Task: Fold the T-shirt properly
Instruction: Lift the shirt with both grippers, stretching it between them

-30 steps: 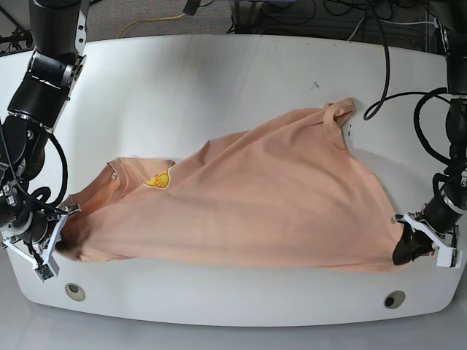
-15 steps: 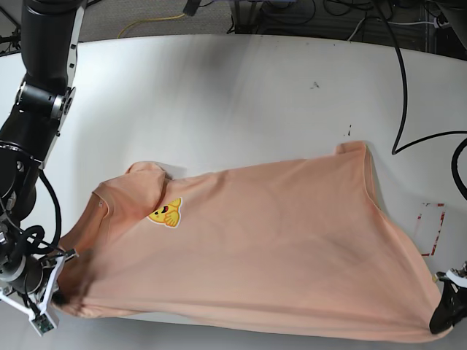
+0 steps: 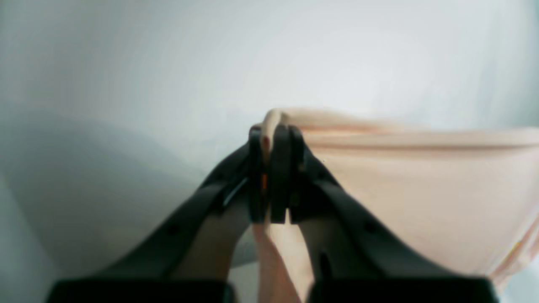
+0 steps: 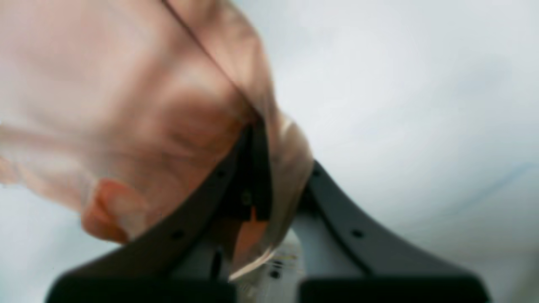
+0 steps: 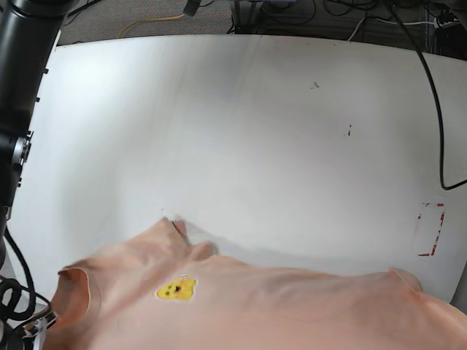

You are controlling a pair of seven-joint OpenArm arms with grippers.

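The peach T-shirt [image 5: 277, 306] is stretched wide across the near edge of the white table [image 5: 255, 131], and its lower part runs out of the base view. Its yellow cartoon-face emblem [image 5: 175, 289] faces up, near the collar at the left. In the left wrist view my left gripper [image 3: 273, 134] is shut on a folded edge of the T-shirt [image 3: 421, 189]. In the right wrist view my right gripper [image 4: 257, 139] is shut on bunched cloth of the T-shirt [image 4: 126, 105]. In the base view neither gripper's fingertips show.
A red tape mark [image 5: 430, 230] lies on the table at the right. A black cable [image 5: 438, 109] hangs over the right edge. My right arm's black links [image 5: 22, 73] stand along the left edge. Cables lie beyond the far edge.
Both grippers have pulled the shirt toward the near edge of the table. It slid down the base view, and the grippers have left that view at the bottom.
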